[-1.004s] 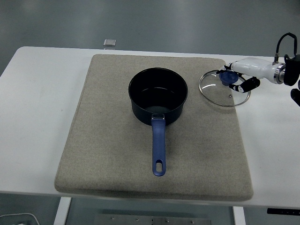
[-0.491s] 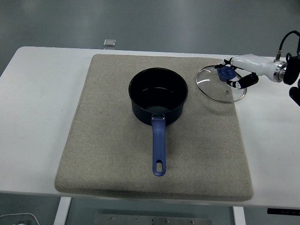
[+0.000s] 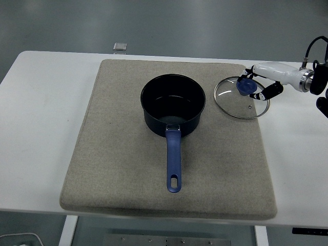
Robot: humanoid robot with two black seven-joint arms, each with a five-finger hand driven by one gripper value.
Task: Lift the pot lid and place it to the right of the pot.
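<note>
White tabletop (image 3: pixel 41 102) is carrying a grey felt mat (image 3: pixel 118 169) that is covering most of the working area, and a grey floor is showing beyond the far edge. We are releasing the glass pot lid (image 3: pixel 241 101) with the right hand (image 3: pixel 259 84), whose fingers are opening around the blue knob (image 3: pixel 245 86) at the lid's centre. We are keeping the lid to the right of the pot (image 3: pixel 173 105), apart from the pot's rim, over the mat's far right corner; we cannot tell whether the lid's metal rim is already resting on the mat or hovering just above it. We are judging the task to be in its placing step, close to completion. The next move is calling for opening the fingers fully and drawing the hand clear to the right without dragging the knob. The pot is standing open near the mat's centre, with its blue handle (image 3: pixel 174 164) pointing toward the near edge, so it is not obstructing the lid. A small grey object (image 3: pixel 120 46) is lying at the tabletop's far edge, well apart from the work. Nothing is standing between the lid and the mat. The left arm is not appearing in the head view.
</note>
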